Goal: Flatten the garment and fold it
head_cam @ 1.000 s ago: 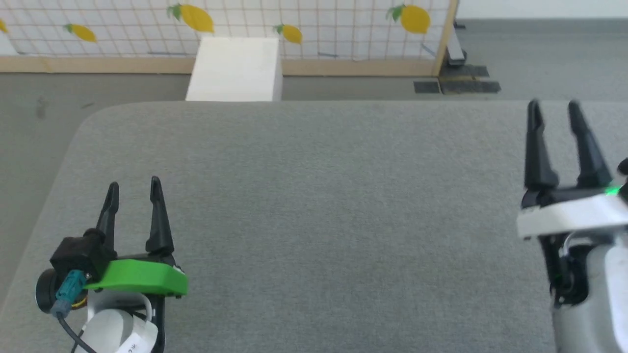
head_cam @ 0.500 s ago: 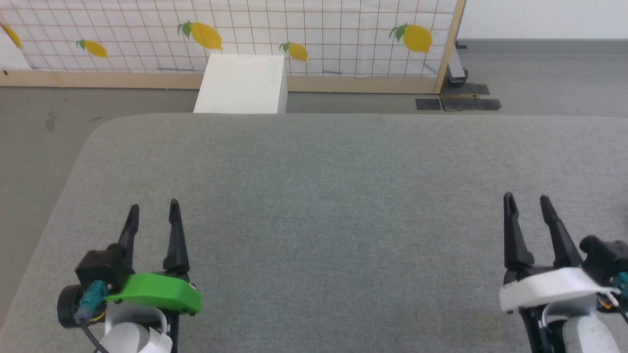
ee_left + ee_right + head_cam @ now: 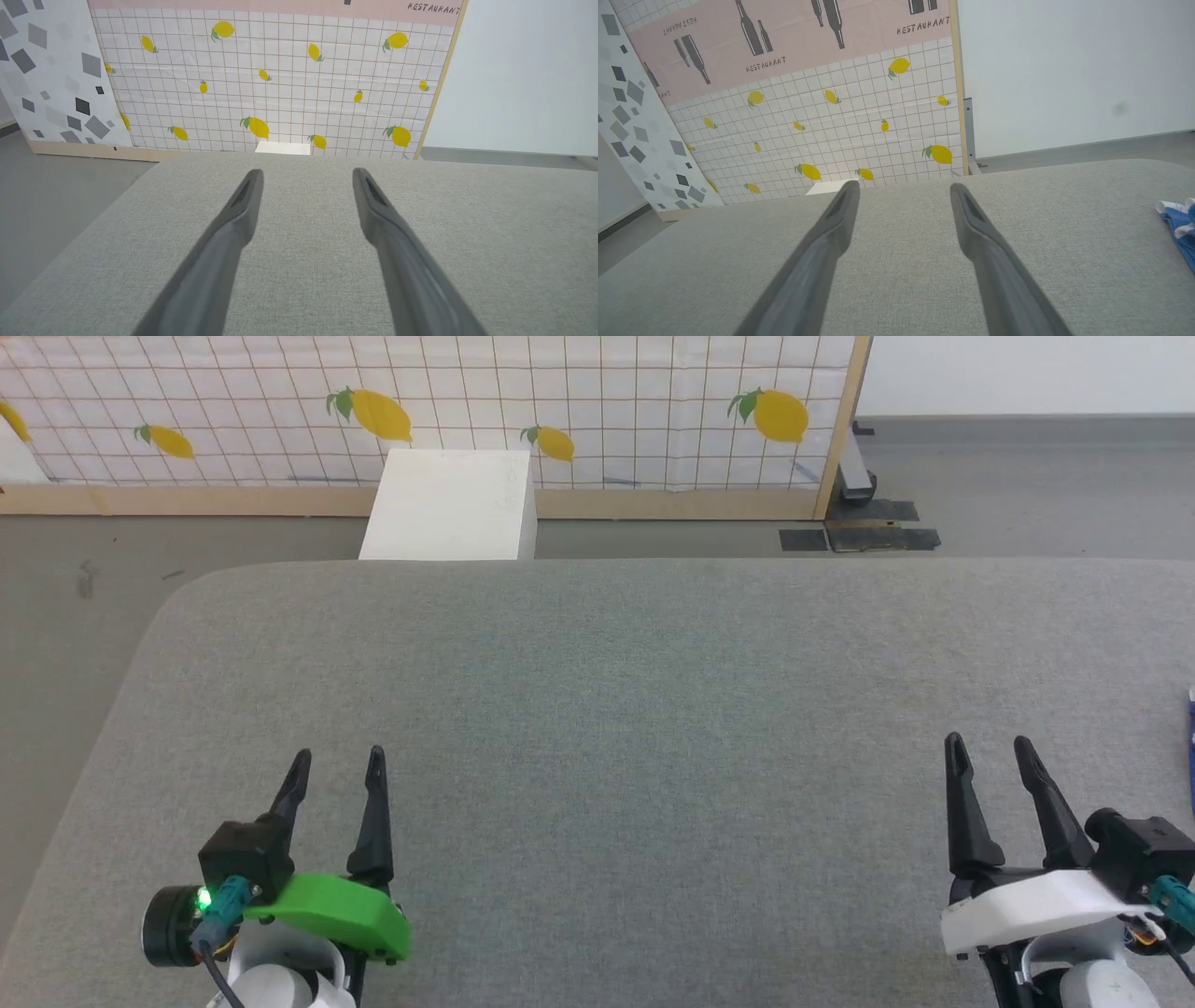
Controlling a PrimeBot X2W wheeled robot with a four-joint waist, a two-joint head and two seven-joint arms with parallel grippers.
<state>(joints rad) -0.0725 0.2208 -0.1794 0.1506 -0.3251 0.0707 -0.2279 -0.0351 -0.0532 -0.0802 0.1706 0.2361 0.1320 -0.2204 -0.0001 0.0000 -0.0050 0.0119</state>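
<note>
Left gripper (image 3: pixel 338 752) and right gripper (image 3: pixel 987 739) hover open and empty over the grey fabric-covered table (image 3: pixel 597 691) — the bunched bright-blue soft shorts with white stripes (image 3: pixel 1184 235) lie well off the right gripper's right side, so keep both grippers back and close them empty.

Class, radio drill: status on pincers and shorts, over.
Left pincer open, empty. Right pincer open, empty. Shorts on table, off to its right. White box beyond table.
</note>
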